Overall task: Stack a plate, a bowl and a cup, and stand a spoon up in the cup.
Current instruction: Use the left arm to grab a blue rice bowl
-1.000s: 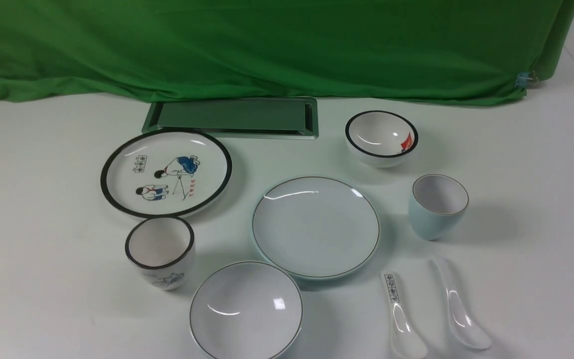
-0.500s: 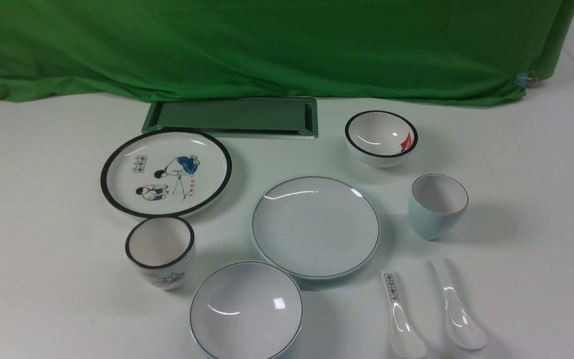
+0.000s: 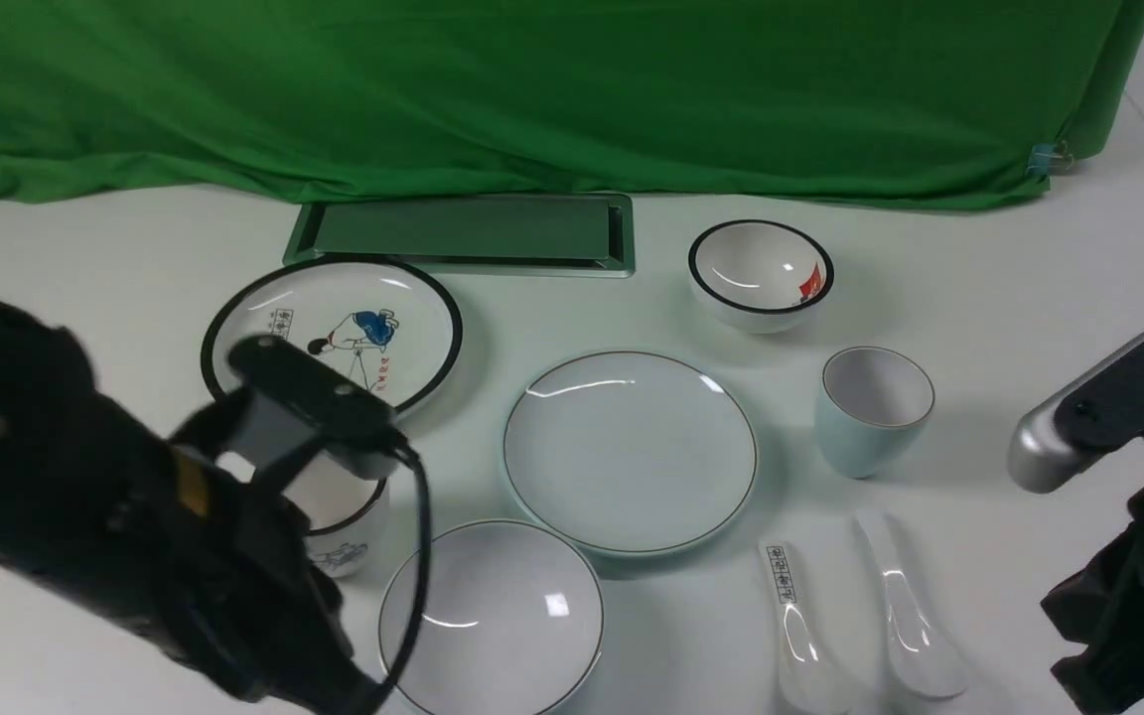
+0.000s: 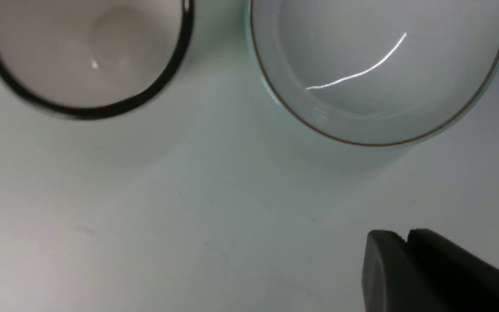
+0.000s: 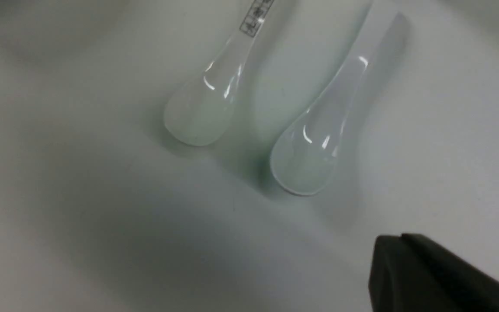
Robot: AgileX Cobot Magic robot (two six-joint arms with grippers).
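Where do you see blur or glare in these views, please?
Front view: left arm motion-blurred, glare streaks on plate and bowl. Left wrist view: black-rimmed cup smeared. Right wrist view: soft focus, highlights on spoon and labelled spoon.

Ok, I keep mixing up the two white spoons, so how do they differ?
The labelled spoon carries a printed label on its handle; the plain spoon has a bare handle. The labelled spoon lies nearer the plate; the plain spoon lies to its right. Both are glossy white soup spoons, lying flat, bowls toward the robot.
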